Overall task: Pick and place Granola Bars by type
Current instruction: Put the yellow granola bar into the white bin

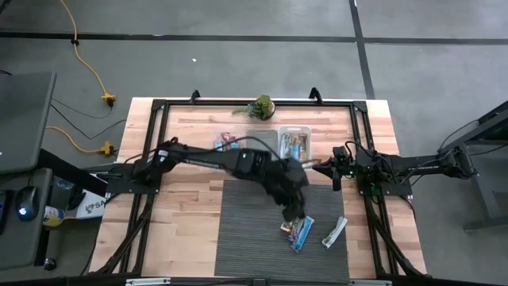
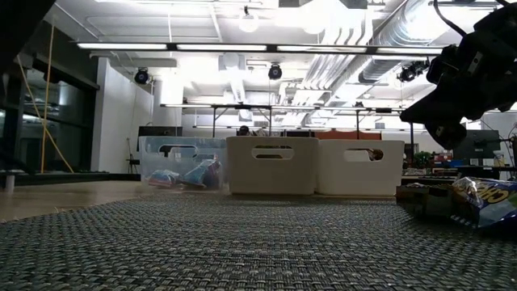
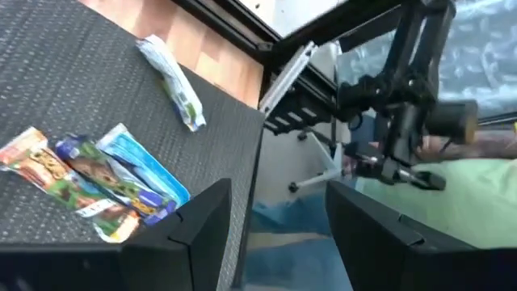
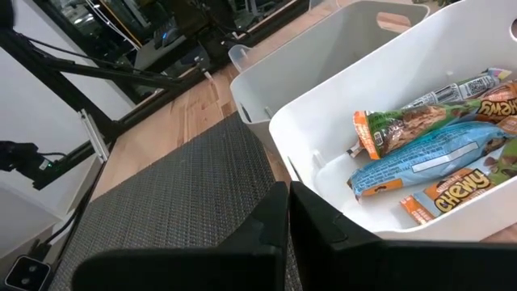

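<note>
Three wrapped granola bars lie flat together on the grey mat [image 1: 254,238]: an orange-brown one [image 3: 42,168], a dark blue one [image 3: 97,174] and a light blue one [image 3: 149,176]; in the high view they form one cluster [image 1: 298,230]. A white-silver bar [image 3: 171,81] [image 1: 335,232] lies apart, toward the table's right. My left gripper [image 1: 295,211] [image 3: 279,192] hovers open beside the cluster and holds nothing. My right gripper [image 1: 335,173] [image 4: 289,192] is shut and empty beside a white bin [image 4: 323,121] of several bars [image 4: 428,158].
Three bins stand in a row at the far side: a clear one [image 2: 182,166] with blue and pink-red bars and two white ones [image 2: 271,166] [image 2: 359,166]. A small green plant [image 1: 260,106] sits at the far edge. Bare mat lies left of the cluster.
</note>
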Motion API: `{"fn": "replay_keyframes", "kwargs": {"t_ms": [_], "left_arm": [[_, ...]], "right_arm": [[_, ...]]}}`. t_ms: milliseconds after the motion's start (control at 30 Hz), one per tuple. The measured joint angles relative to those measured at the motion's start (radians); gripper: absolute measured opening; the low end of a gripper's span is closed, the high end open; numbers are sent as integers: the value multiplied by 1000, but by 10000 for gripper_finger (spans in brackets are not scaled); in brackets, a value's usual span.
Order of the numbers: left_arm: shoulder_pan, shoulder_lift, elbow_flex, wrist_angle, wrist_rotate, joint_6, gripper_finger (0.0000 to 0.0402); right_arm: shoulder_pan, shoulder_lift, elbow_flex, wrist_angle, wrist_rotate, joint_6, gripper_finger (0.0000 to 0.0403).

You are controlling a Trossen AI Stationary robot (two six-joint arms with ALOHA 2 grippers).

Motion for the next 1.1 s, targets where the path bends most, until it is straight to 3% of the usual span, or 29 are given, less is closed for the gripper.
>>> {"fn": "replay_keyframes", "kwargs": {"t_ms": [100,267,400,567,767,1100], "left_arm": [[-34,14,0,5,-97,-31,200],[-52,74,1,-8,-270,-243,200],[-50,143,-2,-9,-281,-426,200],[-52,200,-2,-56,-266,-542,200],[-45,245,-2,-122,-320,-528,200],[-10,304,0,-107,-366,-314,200]], "right_arm": [[0,0,0,0,0,0,0],[0,0,0,-1,0,0,0],[0,1,0,-2,-1,0,0],[0,0,0,-2,0,0,0],[0,0,0,-2,-1,0,0],[0,1,0,-2,0,0,0]]}}
